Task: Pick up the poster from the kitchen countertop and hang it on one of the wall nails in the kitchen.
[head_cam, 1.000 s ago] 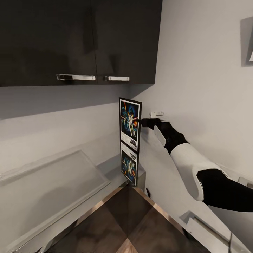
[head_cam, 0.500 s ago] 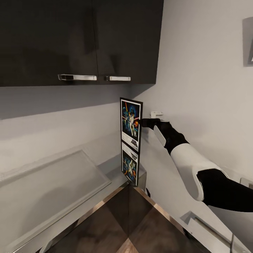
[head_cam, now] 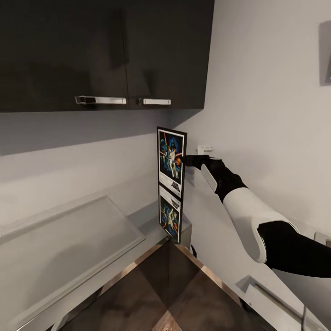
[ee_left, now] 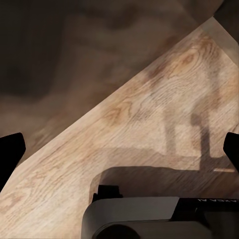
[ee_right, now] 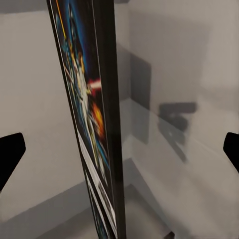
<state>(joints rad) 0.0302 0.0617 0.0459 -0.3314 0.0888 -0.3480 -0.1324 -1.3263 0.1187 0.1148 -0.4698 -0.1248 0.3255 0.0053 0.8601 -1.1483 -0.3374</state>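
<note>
Presently poster (head_cam: 171, 158) held upright by right gripper (head_cam: 185, 159) at its right edge, long axis vertical, above countertop (head_cam: 69, 239) corner; left gripper's spread cannot be told.

A home kitchen: dark wall cabinets (head_cam: 105, 53) (chrome handles) above a pale grey countertop (head_cam: 69, 243).

Right arm, upper segment (head_cam: 294, 248): you see a matte black, rounded shell.
Right arm, forearm (head_cam: 248, 216): your view gives a smooth white, bulbous casing, glossy.
Right arm, wrist (head_cam: 223, 177): black housing with one pale grey oval panel on its side.
Right end effector (head_cam: 186, 160): small, black; your wrist view shows two black fingertips (ee_right: 11, 157) at the picture's edges.
Left end effector (ee_left: 119, 157): two black fingertips likewise.
Base part (ee_left: 149, 216): you see a pale grey rounded shell beside a black block with faint lettering, unreadable.
</note>
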